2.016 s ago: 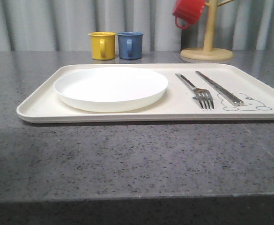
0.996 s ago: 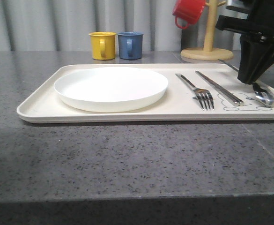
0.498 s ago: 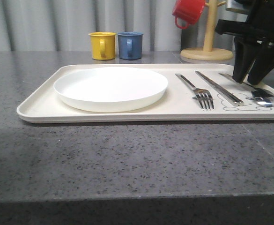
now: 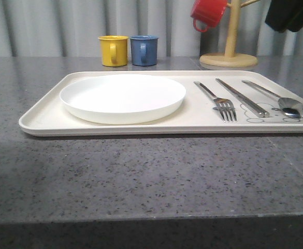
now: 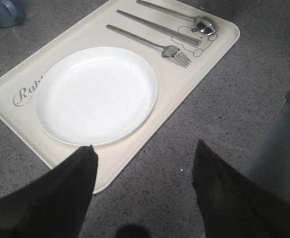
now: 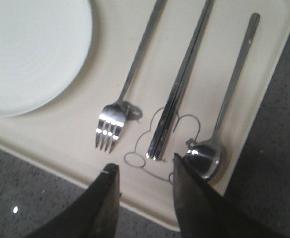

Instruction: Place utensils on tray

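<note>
Spoon (image 4: 292, 107) set down; I lift the right gripper (image 6: 144, 171) clear.
Jaws apart, empty; I would rise straight. Left gripper (image 5: 145, 171) open, seemingly idle near the tray (image 4: 42, 115).

Plate (image 4: 123, 97) left on tray (image 4: 40, 120); fork (image 4: 219, 101), chopsticks (image 4: 243, 97), spoon (image 4: 280, 99) right.

the tray (image 4: 42, 120) runs off the right edge in the front view, its right rim cut away just past the spoon (image 4: 292, 107). the printed script (image 5: 27, 92) in the left wrist view is partly covered by the white plate (image 5: 95, 94), only its first letters legible. the rabbit drawing (image 6: 154, 148) is overlain by the chopsticks (image 6: 179, 94) and spoon bowl. the left gripper (image 5: 142, 198) fingers run out of frame. the right arm (image 4: 291, 14) is cropped at the upper corner in front. the red mug (image 4: 208, 13) is cut off at the top.
</note>
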You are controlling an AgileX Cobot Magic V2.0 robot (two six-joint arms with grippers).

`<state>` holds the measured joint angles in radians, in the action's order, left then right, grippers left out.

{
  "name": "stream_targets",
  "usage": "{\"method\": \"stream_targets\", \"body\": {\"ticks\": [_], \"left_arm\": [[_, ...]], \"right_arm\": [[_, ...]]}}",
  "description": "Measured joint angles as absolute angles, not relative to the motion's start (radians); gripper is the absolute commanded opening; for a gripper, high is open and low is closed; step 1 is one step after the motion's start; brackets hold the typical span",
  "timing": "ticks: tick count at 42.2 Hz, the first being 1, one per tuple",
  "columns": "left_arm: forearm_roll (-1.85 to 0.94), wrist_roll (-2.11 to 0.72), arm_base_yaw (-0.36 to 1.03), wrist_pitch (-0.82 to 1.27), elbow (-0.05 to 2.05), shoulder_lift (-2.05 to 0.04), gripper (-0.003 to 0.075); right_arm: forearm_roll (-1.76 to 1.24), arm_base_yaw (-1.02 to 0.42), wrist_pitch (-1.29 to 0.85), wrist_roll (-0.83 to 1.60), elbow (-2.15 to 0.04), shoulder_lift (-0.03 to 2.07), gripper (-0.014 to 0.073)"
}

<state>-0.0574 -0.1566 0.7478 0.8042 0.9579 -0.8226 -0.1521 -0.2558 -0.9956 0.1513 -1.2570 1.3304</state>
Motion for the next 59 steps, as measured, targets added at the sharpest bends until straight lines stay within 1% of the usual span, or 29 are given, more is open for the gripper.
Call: {"method": "stream_targets", "body": {"ticks": [10,21,26,32,35,37,40,43,45,46,47,49,59], "left_arm": [[-0.057,-0.157,0.748,0.804,0.958,-0.823,0.0421],[-0.057,-0.157,0.748,0.804,0.958,-0.823,0.0421],[-0.057,-0.157,0.748,0.804,0.958,-0.823,0.0421],[-0.057,-0.157,0.748,0.804,0.958,-0.823,0.042],[-0.057,-0.157,0.748,0.804,0.958,-0.823,0.0416],[-0.057,-0.157,0.748,0.804,0.958,-0.823,0.0386],[-0.057,-0.157,0.748,0.804,0.958,-0.823,0.0296],[-0.057,-0.157,0.748,0.804,0.958,-0.823,0.0175],[-0.057,-0.157,0.748,0.804,0.958,-0.823,0.0112],[-0.057,-0.157,0.748,0.804,0.958,-0.823,0.0064],[-0.057,-0.157,0.748,0.804,0.958,-0.823,0.0047],[-0.057,-0.157,0.748,0.804,0.958,-0.823,-0.0015],[-0.057,-0.157,0.748,0.804,0.958,-0.823,-0.002]], "right_arm": [[-0.119,-0.279,-0.95,0.157,-1.012,0.985,0.0299],[-0.117,-0.279,-0.927,0.157,-0.835,0.611,0.0299],[-0.117,-0.279,-0.93,0.157,-0.79,0.489,0.0299],[-0.12,-0.279,-0.935,0.159,-0.764,0.411,0.0298],[-0.12,-0.279,-0.938,0.159,-0.76,0.4,0.0271],[-0.121,-0.279,-0.939,0.159,-0.76,0.398,0.0208],[-0.121,-0.279,-0.939,0.159,-0.758,0.396,0.0099],[-0.121,-0.279,-0.939,0.159,-0.758,0.396,-0.0004],[-0.122,-0.279,-0.939,0.159,-0.758,0.396,-0.0062],[-0.122,-0.279,-0.939,0.159,-0.758,0.396,-0.0073],[-0.122,-0.279,-0.939,0.159,-0.758,0.396,-0.0063],[-0.122,-0.279,-0.939,0.159,-0.756,0.396,-0.0067],[-0.122,-0.279,-0.952,0.159,-0.756,0.396,-0.0067]]}}
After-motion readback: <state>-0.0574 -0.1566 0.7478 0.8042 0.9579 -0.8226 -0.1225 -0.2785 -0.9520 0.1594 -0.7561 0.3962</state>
